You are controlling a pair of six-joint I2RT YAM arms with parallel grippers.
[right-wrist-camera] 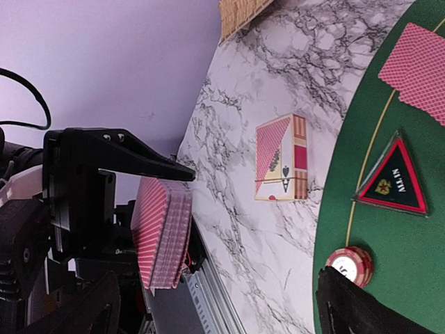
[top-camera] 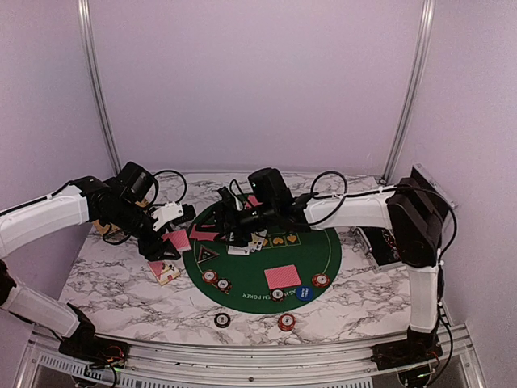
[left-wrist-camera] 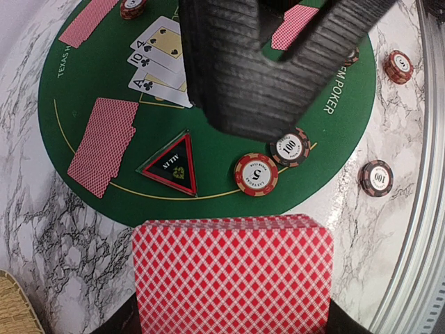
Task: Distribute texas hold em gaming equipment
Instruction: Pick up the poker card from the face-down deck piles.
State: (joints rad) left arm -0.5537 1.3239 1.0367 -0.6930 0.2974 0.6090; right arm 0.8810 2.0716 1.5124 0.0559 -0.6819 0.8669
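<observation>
Table (top-camera: 121,299): marble top, both arms reaching in over it.
Mat (top-camera: 325,250): round green felt; most of the kit sits on it.
L gripper (top-camera: 171,230): clenched on the deck (left-wrist-camera: 233,275), backs up, held over the mat's L rim.
R gripper (top-camera: 230,225): jaws spread wide, nothing betw. them; hangs over the mat's L half, close to the deck.
Card box (right-wrist-camera: 281,158): flat on the marble just beside the mat, L side.
Near pair (top-camera: 283,276): 2 cards face-down, overlapping, by the mat's near edge.
L pair (left-wrist-camera: 104,146): same again on the L side, beside the marker.
Face-up row (left-wrist-camera: 158,62): mid-mat, at least 3 white faces fanned together.
Marker (left-wrist-camera: 172,163): black-red triangle, flat on the felt, apart from the cards.
Button (top-camera: 304,293): blue, near edge of mat, betw. 2 chips.
Red 5 chip (left-wrist-camera: 256,174): on felt, touching the dark 100 chip (left-wrist-camera: 290,147).
Stray chips: 1 dark (top-camera: 221,320), 1 red (top-camera: 285,322), both on marble in front of the mat.
Done, I'd say: most of it. Hands out at several spots, board cards up, marker, button and chips placed.
Left, prob.: thick deck not yet put down; maybe more cards to deal and the 2 stray chips to assign.
Hard to see: far-side cards sit partly under the R arm, count unclear. Board row is cut by the R gripper in the L wrist view. Basket (left-wrist-camera: 10,306) shows as a corner only. L fingers are mostly hidden by the deck.
</observation>
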